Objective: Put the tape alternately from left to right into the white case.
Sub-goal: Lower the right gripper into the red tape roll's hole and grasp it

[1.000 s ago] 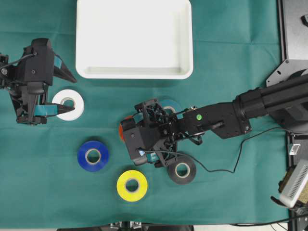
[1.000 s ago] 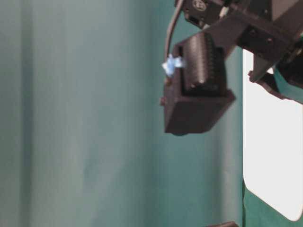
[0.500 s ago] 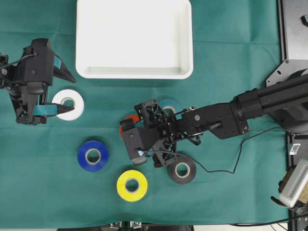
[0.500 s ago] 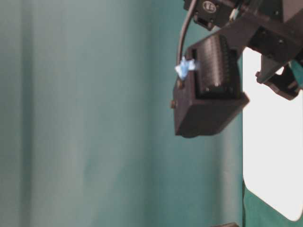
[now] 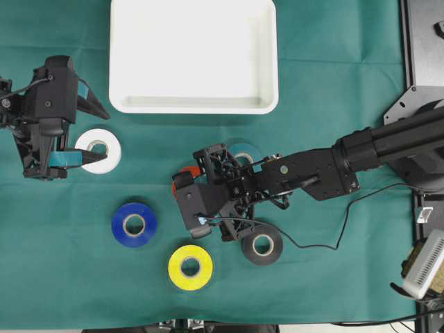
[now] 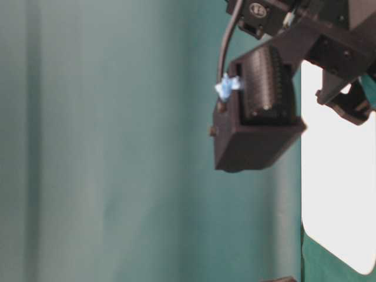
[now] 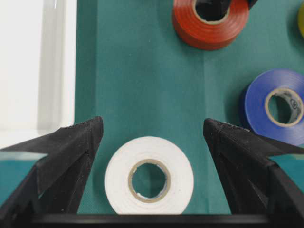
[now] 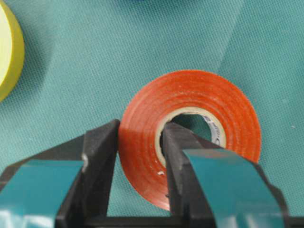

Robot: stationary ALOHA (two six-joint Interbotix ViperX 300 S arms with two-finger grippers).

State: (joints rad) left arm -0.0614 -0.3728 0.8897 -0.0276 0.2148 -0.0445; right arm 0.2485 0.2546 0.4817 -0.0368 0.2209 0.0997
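Observation:
The white case (image 5: 193,55) lies at the table's far middle, with nothing in it. My left gripper (image 5: 104,137) is open above the white tape (image 5: 98,150), which lies flat below the spread fingers (image 7: 149,175) without touching them. My right gripper (image 8: 141,126) is shut on the red tape (image 8: 199,90), one finger inside its core and one against its outer wall. From overhead only a sliver of the red roll (image 5: 187,172) shows beside the right wrist. Teal tape (image 5: 243,149), black tape (image 5: 262,244), yellow tape (image 5: 190,267) and blue tape (image 5: 134,224) lie on the cloth.
Green cloth covers the table (image 5: 333,69). The right arm (image 5: 326,170) reaches across the middle, just over the teal and black rolls. Its wrist housing (image 6: 258,117) hangs in front of the case (image 6: 335,176) in the table-level view. Black equipment (image 5: 423,48) stands at the right edge.
The right wrist has shifted and turned slightly over the red roll, so red now shows at its upper left. The left arm and the other rolls have not moved.

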